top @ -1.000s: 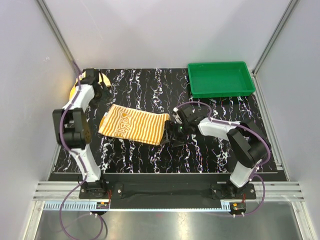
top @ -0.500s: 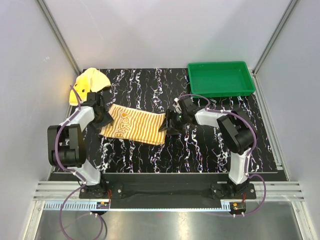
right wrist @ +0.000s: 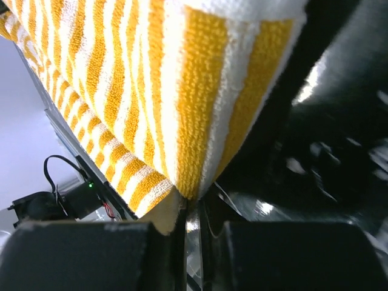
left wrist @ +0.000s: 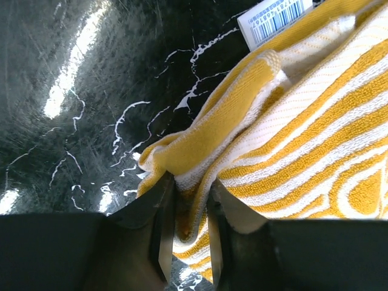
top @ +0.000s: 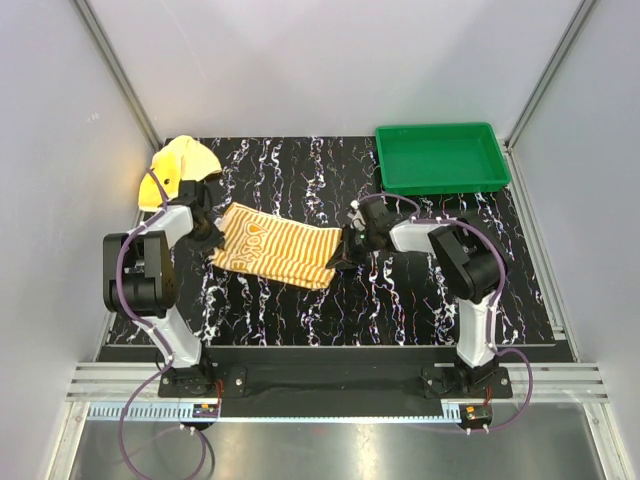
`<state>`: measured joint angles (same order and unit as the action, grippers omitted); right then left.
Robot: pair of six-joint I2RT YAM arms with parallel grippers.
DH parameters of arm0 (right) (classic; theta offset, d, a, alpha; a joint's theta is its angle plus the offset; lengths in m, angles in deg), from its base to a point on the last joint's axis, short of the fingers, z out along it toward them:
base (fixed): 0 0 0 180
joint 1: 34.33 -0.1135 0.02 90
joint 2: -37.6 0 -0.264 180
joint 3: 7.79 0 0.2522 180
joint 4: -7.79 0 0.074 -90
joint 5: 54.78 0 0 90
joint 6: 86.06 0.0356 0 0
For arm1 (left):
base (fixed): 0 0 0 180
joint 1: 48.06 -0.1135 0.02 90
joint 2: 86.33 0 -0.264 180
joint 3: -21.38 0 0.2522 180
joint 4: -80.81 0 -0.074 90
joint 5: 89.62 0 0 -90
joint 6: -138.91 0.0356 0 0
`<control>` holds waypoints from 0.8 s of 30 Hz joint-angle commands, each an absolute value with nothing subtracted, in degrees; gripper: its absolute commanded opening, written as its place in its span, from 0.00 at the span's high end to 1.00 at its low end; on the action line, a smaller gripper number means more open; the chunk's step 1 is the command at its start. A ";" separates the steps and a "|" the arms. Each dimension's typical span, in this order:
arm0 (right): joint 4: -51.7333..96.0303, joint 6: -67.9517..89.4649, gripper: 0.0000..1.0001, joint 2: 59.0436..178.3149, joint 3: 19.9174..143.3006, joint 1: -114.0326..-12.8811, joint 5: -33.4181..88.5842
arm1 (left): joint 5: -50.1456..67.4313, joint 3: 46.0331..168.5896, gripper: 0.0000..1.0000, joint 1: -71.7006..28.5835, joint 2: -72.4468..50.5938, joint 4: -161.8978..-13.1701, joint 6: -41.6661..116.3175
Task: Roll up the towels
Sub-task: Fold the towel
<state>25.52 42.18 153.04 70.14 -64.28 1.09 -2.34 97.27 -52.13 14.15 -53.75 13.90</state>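
Top view, striped towel [top: 278, 250]: I see it lying left of the tabletop's [top: 400, 300] centre, its long axis running from 9 to 3 o'clock.
Top view, left gripper [top: 207, 238]: it sits at the towel's 9 o'clock end. A second ago this arm was up over the yellow towel [top: 178, 165].
Top view, right gripper [top: 345, 255]: it is at the 3 o'clock end, closer in than a second ago.
Top view, yellow towel: crumpled in the 10 o'clock corner, now uncovered.
Top view, green tray [top: 440, 130]: at 1 o'clock, unchanged.
Left wrist, left gripper [left wrist: 191, 194]: I have it closed on a bunched corner of the striped towel [left wrist: 291, 139], and a barcode label [left wrist: 276, 15] shows at 1 o'clock.
Right wrist, right gripper [right wrist: 191, 209]: the fingers are pinched nearly together on the corner tip of the striped towel [right wrist: 151, 91], which still lies on the dark tabletop [right wrist: 327, 139].
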 commanded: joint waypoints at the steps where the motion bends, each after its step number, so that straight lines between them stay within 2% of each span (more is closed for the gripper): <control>1: 29.72 38.40 0.95 150.03 64.61 -60.00 5.43 | -3.04 96.67 0.74 -52.10 14.13 -55.99 14.01; 6: 36.48 33.66 0.94 144.92 60.65 -57.45 8.58 | -3.40 95.26 0.73 -48.33 12.02 -54.67 13.66; 9: 41.49 31.37 0.89 141.06 59.16 -56.74 12.89 | -3.84 94.21 0.72 -44.73 10.26 -53.44 12.52; 13: 48.69 29.87 0.65 135.35 58.01 -53.85 20.61 | -3.58 92.19 0.69 -39.37 6.84 -51.86 10.94; 14: 49.41 29.78 0.43 134.55 57.92 -53.06 21.85 | -3.57 91.66 0.67 -38.57 6.05 -51.25 10.33; 15: 50.11 29.61 0.33 133.85 57.57 -52.44 22.82 | -3.31 90.96 0.62 -37.87 5.26 -51.15 10.15; 16: 51.07 29.17 0.22 132.79 57.48 -51.74 24.31 | -2.70 89.82 0.50 -36.47 3.68 -51.15 9.97; 17: 51.43 28.73 0.15 132.35 57.48 -50.43 24.59 | -2.69 89.64 0.42 -35.85 2.80 -50.54 9.36; 19: 52.05 28.55 0.11 130.77 57.48 -49.71 24.07 | -2.60 89.37 0.34 -34.44 0.34 -50.01 9.27; 20: 52.14 29.16 0.10 129.98 57.39 -49.54 23.80 | -3.48 90.24 0.24 -34.09 -0.54 -48.36 9.35; 24: 51.27 33.11 0.07 123.41 55.99 -49.53 18.46 | -11.55 96.56 0.18 -30.50 -5.02 -43.17 10.93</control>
<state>49.19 31.58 129.02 57.09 -49.29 19.56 -4.37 90.69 -32.66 -0.58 -46.19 9.92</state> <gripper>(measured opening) 0.920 0.810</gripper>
